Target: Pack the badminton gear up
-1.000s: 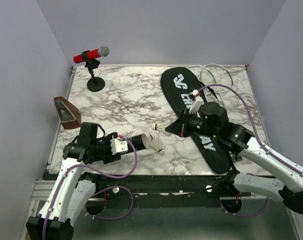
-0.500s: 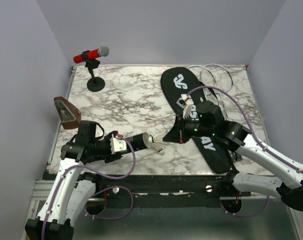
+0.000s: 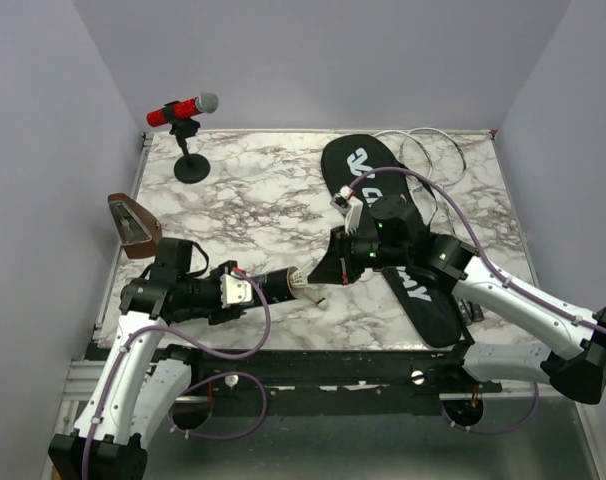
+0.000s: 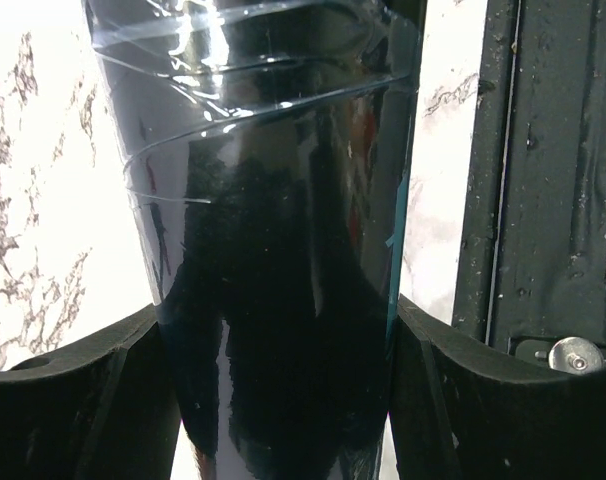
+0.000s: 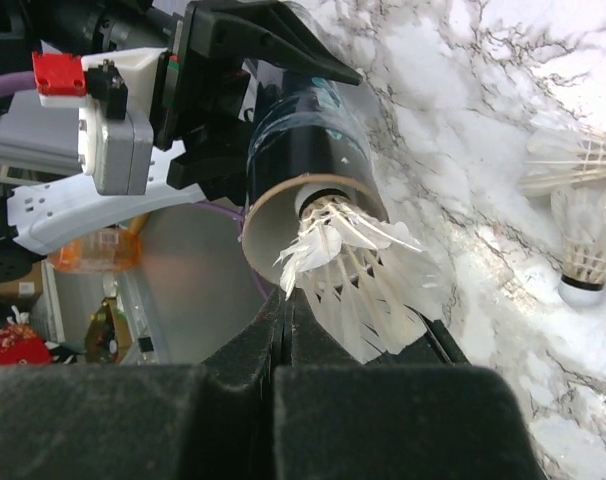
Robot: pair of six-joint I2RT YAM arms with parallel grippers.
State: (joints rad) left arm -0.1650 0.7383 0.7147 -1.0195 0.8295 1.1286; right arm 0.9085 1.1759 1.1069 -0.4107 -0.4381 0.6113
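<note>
Right end effector [image 3: 321, 272] has swung left, pinching a white feathered shuttlecock [image 5: 355, 272] into the long black cylindrical tube [image 4: 273, 230] gripped by the left end effector [image 3: 266, 287].

White letters "AY" [image 3: 416, 289] showing on the black racket bag [image 3: 438, 320], toward its near end, earlier letters being covered, white emblem [image 3: 358, 160] sitting at its far end.

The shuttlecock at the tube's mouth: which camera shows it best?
Right wrist: the shuttlecock is close up, cork end in the tube, feathers pinched by the right gripper. The top view shows a small white speck; the left wrist shows only tube.
</note>
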